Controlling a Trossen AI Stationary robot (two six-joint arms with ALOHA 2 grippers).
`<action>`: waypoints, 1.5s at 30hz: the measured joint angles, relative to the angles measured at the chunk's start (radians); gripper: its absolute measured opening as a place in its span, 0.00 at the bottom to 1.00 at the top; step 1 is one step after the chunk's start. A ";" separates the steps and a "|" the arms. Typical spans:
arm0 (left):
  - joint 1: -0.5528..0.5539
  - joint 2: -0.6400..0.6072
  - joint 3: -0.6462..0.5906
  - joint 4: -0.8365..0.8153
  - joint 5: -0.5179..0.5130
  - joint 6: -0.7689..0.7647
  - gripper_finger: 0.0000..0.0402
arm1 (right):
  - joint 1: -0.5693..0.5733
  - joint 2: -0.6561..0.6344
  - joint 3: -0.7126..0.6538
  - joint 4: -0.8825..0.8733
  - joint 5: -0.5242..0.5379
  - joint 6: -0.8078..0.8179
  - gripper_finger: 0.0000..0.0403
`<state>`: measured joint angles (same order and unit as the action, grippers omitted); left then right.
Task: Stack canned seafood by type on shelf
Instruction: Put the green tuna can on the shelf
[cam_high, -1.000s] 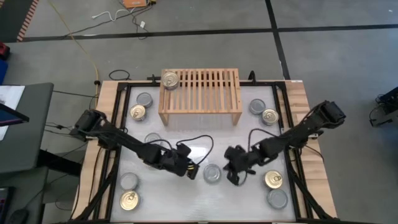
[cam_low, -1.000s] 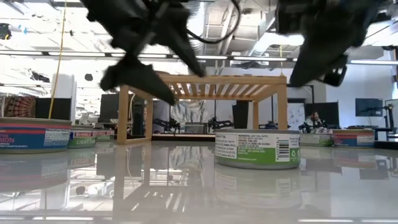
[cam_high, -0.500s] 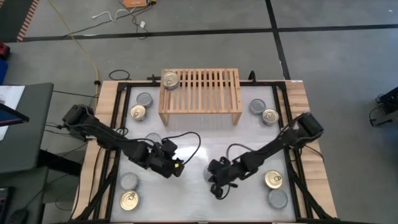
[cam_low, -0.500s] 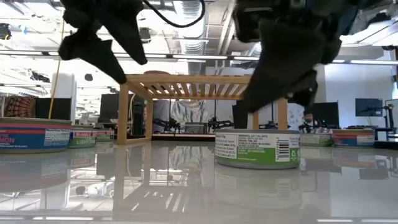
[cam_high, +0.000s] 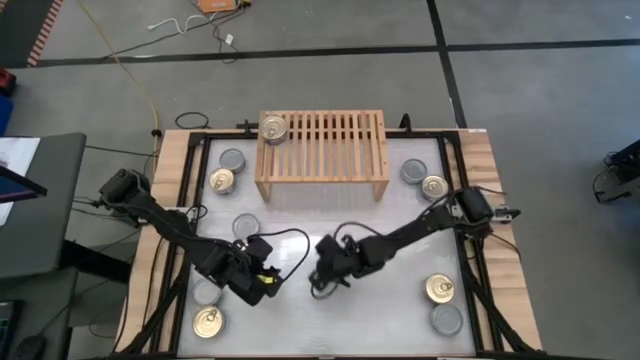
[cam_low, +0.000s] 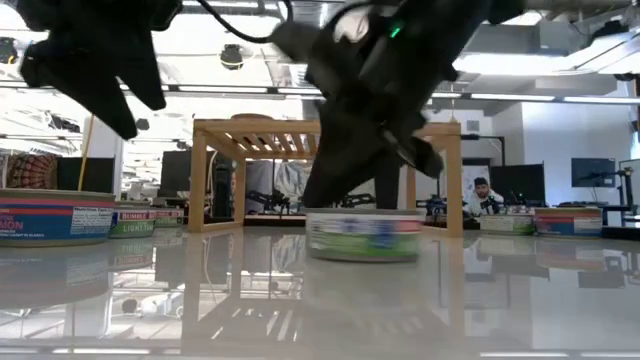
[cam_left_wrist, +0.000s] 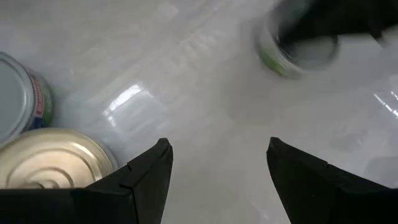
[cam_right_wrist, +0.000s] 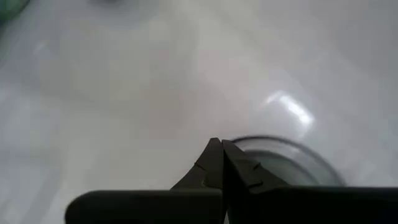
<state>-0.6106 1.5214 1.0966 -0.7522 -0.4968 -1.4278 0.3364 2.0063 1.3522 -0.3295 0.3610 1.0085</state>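
Observation:
The light-wood shelf (cam_high: 322, 147) stands at the table's far middle, with one gold-topped tin (cam_high: 273, 127) on its slatted top at the left. In the table's middle a silver-topped tin with a green label (cam_low: 363, 235) lies flat. In the high view it is mostly hidden under my right gripper (cam_high: 322, 272), which is shut and slants down onto it. My left gripper (cam_high: 262, 284) hangs open above the table, left of that tin, near a gold tin (cam_left_wrist: 50, 162) and a silver tin (cam_left_wrist: 15, 106); nothing is between its fingers. My right gripper meets the green-labelled tin with its shut fingertips (cam_right_wrist: 217, 152), at the tin's top close to the rim (cam_right_wrist: 273, 152). The fingers slant down from the table's right. The tin stays flat on the table. Whether they bear on the lid or on the rim is hidden by the fingers.
Loose tins lie around: silver (cam_high: 232, 159), gold (cam_high: 221, 180) and silver (cam_high: 245, 224) at the left, silver (cam_high: 207, 291) and gold (cam_high: 207, 322) near left, silver (cam_high: 413, 171) and gold (cam_high: 433, 187) far right, gold (cam_high: 440, 289) and silver (cam_high: 446, 319) near right.
My right gripper, shut throughout, has gone toward the table's left edge and down. The green-labelled tin has slid left along the table with it, staying flat. My left gripper, open throughout, has drawn back toward the table's near left and risen a little.

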 joint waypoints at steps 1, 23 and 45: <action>-0.006 0.000 0.000 0.000 0.000 -0.011 0.62 | -0.014 -0.008 -0.001 -0.011 0.007 0.000 0.05; 0.012 0.000 0.000 0.009 -0.006 -0.148 0.62 | 0.013 -0.289 0.001 -0.636 0.035 0.190 0.08; 0.121 0.183 0.000 0.544 0.086 0.229 0.62 | -0.009 -0.264 -0.218 -0.070 -0.036 0.003 0.05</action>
<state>-0.4896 1.7044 1.0966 -0.2086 -0.4113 -1.1984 0.3272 1.7420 1.1347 -0.3992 0.3249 1.0115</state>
